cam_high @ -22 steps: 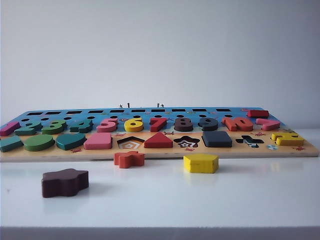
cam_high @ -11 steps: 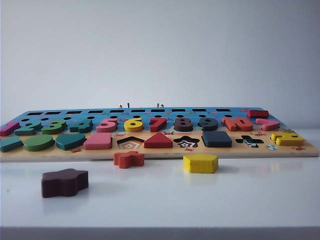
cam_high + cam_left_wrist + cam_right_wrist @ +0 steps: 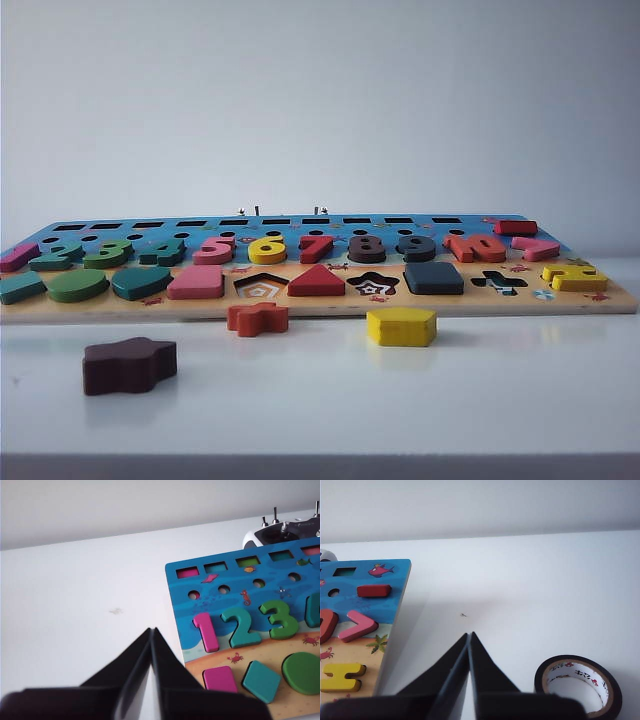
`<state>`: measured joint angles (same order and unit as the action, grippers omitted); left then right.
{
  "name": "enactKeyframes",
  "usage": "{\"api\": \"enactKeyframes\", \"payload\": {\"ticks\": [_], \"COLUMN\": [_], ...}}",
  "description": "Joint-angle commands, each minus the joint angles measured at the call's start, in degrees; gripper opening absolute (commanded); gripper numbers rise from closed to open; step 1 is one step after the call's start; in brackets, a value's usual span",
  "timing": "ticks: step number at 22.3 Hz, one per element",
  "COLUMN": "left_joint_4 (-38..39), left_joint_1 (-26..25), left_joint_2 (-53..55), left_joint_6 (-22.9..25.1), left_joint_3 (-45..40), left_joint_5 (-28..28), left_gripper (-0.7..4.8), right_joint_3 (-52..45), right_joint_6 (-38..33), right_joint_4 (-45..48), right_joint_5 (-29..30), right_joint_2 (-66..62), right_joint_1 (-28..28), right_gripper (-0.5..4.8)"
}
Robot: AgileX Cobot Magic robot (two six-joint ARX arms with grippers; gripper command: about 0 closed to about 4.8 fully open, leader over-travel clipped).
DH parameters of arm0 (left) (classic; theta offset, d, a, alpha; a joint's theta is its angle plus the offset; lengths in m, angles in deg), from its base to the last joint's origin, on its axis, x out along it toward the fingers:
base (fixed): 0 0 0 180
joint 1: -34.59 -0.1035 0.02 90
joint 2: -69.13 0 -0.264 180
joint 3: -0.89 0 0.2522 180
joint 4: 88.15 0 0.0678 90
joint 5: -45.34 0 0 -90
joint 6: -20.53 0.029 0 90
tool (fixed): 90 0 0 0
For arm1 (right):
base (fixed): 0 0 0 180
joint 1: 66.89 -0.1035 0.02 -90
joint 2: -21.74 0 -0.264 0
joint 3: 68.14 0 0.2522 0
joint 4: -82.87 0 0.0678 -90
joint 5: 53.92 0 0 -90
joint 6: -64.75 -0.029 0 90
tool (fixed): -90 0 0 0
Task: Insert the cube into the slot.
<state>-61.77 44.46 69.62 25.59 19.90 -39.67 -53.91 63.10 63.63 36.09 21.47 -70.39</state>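
The cube (image 3: 433, 277), a dark navy square block, lies flat in the square slot of the wooden puzzle board (image 3: 330, 306), right of the star recess; the slot's bottom is hidden under it. Neither gripper shows in the exterior view. In the left wrist view my left gripper (image 3: 151, 630) is shut and empty, over the white table beside the board's end with the pink 1 (image 3: 205, 631). My right gripper (image 3: 469, 635) is shut and empty too, over bare table off the board's other end (image 3: 395, 625).
On the table in front of the board lie a dark brown wavy block (image 3: 129, 365), an orange cross piece (image 3: 258, 318) and a yellow pentagon (image 3: 401, 326). A black tape roll (image 3: 578, 685) sits near the right gripper. A remote controller (image 3: 282, 530) lies behind the board.
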Motion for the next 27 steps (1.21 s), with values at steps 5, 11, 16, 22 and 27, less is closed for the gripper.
{"api": "enactKeyframes", "payload": {"ticks": [5, 11, 16, 22, 27], "left_joint_4": [-1.6, -2.1, -2.1, -2.1, -2.1], "left_joint_1": [-0.1, -0.1, -0.1, -0.1, -0.1], "left_joint_2": [-0.5, -0.5, -0.5, -0.5, -0.5], "left_joint_6": [0.1, 0.5, 0.5, 0.5, 0.5], "left_joint_3": [-2.5, -4.7, -4.7, -4.7, -4.7], "left_joint_5": [2.4, 2.6, 2.6, 2.6, 2.6], "left_gripper": [0.17, 0.17, 0.17, 0.17, 0.17], "right_joint_3": [0.0, 0.0, 0.0, 0.0, 0.0], "right_joint_6": [0.6, 1.6, 1.5, 1.3, 1.3], "right_joint_4": [1.1, 1.2, 1.2, 0.3, 0.2], "right_joint_5": [0.2, 1.9, 1.4, 0.8, 0.8], "right_joint_2": [0.1, 0.1, 0.1, 0.1, 0.1], "right_joint_1": [1.6, 1.5, 1.5, 1.5, 1.4], "right_gripper": [-0.09, -0.09, -0.08, -0.08, -0.08]}}
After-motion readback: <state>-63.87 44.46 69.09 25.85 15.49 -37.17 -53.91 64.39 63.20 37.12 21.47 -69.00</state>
